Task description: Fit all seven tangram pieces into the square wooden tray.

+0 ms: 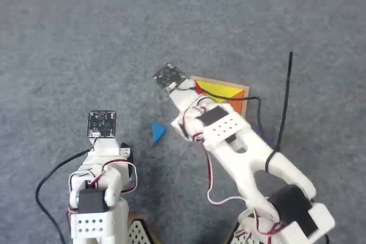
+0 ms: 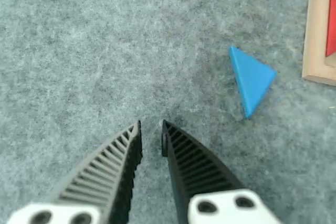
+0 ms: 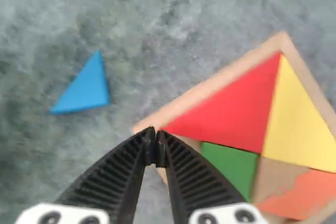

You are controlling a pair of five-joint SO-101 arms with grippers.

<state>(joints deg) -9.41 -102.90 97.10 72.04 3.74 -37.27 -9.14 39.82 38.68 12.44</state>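
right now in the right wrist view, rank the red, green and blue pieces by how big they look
1. red piece
2. green piece and blue piece: too close to rank; the right gripper covers part of the green

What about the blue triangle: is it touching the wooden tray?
Apart. The left wrist view shows grey mat between the blue triangle and the wooden tray.
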